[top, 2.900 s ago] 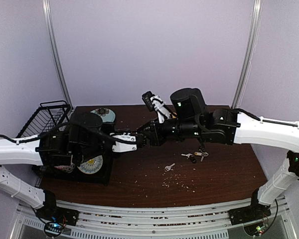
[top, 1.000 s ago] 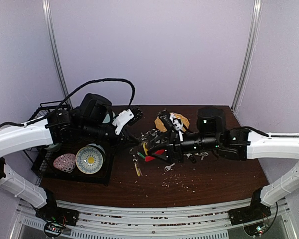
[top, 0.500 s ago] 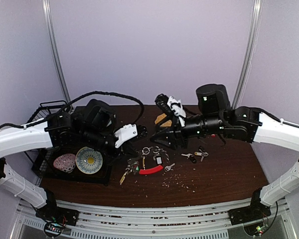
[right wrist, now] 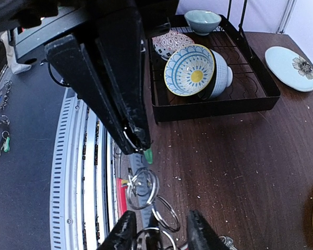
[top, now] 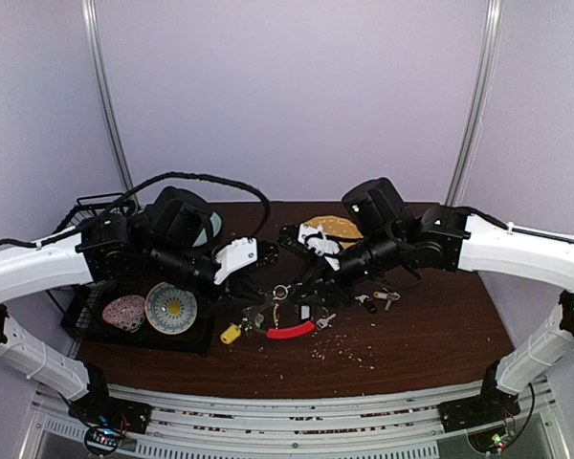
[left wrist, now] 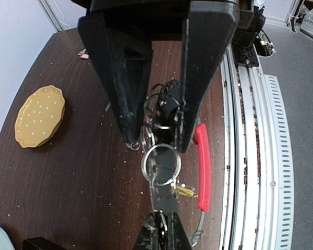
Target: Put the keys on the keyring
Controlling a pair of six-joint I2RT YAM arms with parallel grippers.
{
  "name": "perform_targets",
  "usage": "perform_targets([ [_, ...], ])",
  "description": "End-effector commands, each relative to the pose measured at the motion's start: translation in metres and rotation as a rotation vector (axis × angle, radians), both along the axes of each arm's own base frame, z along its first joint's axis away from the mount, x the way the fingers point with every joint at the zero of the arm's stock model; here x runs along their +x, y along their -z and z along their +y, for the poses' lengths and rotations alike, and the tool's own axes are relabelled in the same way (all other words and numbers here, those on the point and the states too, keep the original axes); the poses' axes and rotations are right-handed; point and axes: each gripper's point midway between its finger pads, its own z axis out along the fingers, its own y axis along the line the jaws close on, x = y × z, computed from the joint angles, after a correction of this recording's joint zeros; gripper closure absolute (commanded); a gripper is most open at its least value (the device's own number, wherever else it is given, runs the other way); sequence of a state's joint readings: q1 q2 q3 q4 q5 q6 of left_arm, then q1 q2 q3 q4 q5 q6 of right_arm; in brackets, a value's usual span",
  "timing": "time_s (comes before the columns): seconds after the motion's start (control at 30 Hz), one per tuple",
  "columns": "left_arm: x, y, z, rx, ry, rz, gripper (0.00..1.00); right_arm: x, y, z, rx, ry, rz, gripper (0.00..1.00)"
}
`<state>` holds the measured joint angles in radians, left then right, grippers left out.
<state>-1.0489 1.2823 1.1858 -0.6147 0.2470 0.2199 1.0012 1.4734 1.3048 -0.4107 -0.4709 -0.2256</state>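
The keyring (top: 289, 331) hangs above the dark table, a silvery loop with a red curved section (left wrist: 202, 165) and a yellow tag (top: 230, 334). My left gripper (left wrist: 161, 233) is shut on a flat metal piece that hangs from one of its small rings (left wrist: 160, 163). Facing it from the right, my right gripper (right wrist: 163, 217) stands open with linked rings (right wrist: 142, 187) between its fingers. In the top view the left gripper (top: 256, 289) and right gripper (top: 309, 281) meet over the keyring. Loose keys (top: 377, 299) lie to the right, and one small key (top: 325, 321) lies nearer.
A black wire basket (top: 94, 222) at the left holds patterned bowls (top: 171, 307). A yellow plate (top: 331, 229) lies behind the right gripper, a pale blue plate (right wrist: 292, 61) behind the left arm. Crumbs dot the table front. A green tag (right wrist: 148, 155) hangs under the left fingers.
My right gripper has dropped down and left onto the rings and its jaws have narrowed. The left gripper still holds the keyring, which has shifted so the yellow tag shows.
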Motion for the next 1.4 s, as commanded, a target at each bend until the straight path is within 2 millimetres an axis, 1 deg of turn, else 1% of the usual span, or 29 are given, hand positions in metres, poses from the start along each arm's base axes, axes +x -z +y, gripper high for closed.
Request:
perform_targets([
  [0.0,-0.006,-0.031,-0.008,-0.111,0.055,-0.046,1.0,-0.003,0.002,0.007,-0.001,-0.047,0.035,0.71],
  [0.07,-0.008,-0.032,-0.009,-0.118,0.062,-0.042,1.0,-0.007,0.002,0.009,-0.003,-0.072,0.046,0.78],
  [0.13,-0.009,-0.033,-0.009,-0.125,0.068,-0.041,1.0,-0.011,0.0,0.009,0.002,-0.097,0.053,0.91],
  [0.2,-0.011,-0.036,-0.009,-0.138,0.081,-0.043,1.0,-0.015,-0.002,0.008,0.007,-0.116,0.053,1.0],
  [0.3,-0.02,-0.041,-0.009,-0.18,0.123,-0.036,1.0,-0.02,-0.004,0.004,0.012,-0.134,0.051,1.0],
  [0.43,-0.03,-0.041,-0.009,-0.216,0.172,-0.039,0.99,-0.038,-0.012,-0.004,0.025,-0.21,0.078,1.0],
  [0.53,-0.03,-0.039,-0.007,-0.217,0.178,-0.055,0.84,-0.047,-0.014,-0.011,0.019,-0.236,0.092,1.0],
  [0.67,-0.041,-0.042,-0.001,-0.23,0.234,-0.066,0.61,-0.054,-0.014,-0.02,0.006,-0.249,0.103,1.0],
  [0.77,-0.048,-0.048,0.005,-0.244,0.26,-0.085,0.53,-0.058,-0.017,-0.022,0.012,-0.263,0.108,1.0],
  [0.87,-0.049,-0.049,0.009,-0.244,0.257,-0.093,0.53,-0.061,-0.021,-0.023,0.018,-0.273,0.105,1.0],
  [0.9,-0.049,-0.047,0.009,-0.241,0.256,-0.089,0.56,-0.061,-0.021,-0.024,0.018,-0.273,0.104,1.0],
  [0.97,-0.047,-0.044,0.008,-0.232,0.247,-0.085,0.65,-0.061,-0.021,-0.024,0.019,-0.276,0.102,1.0],
  [1.03,-0.04,-0.041,0.004,-0.228,0.218,-0.086,0.76,-0.062,-0.022,-0.023,0.02,-0.285,0.103,1.0],
  [1.07,-0.038,-0.04,0.001,-0.227,0.212,-0.09,0.77,-0.062,-0.023,-0.023,0.022,-0.286,0.1,1.0],
  [1.1,-0.036,-0.039,-0.001,-0.227,0.211,-0.107,0.77,-0.062,-0.023,-0.022,0.022,-0.289,0.099,1.0],
  [1.2,-0.038,-0.034,-0.006,-0.248,0.238,-0.207,0.71,-0.061,-0.025,-0.021,0.025,-0.294,0.099,1.0],
  [1.27,-0.04,-0.032,-0.006,-0.279,0.264,-0.27,0.69,-0.061,-0.025,-0.021,0.026,-0.294,0.098,1.0],
  [1.33,-0.044,-0.035,-0.003,-0.323,0.291,-0.324,0.69,-0.062,-0.025,-0.021,0.026,-0.294,0.101,1.0],
  [1.37,-0.048,-0.031,-0.001,-0.333,0.309,-0.339,0.68,-0.062,-0.026,-0.021,0.029,-0.295,0.1,1.0],
])
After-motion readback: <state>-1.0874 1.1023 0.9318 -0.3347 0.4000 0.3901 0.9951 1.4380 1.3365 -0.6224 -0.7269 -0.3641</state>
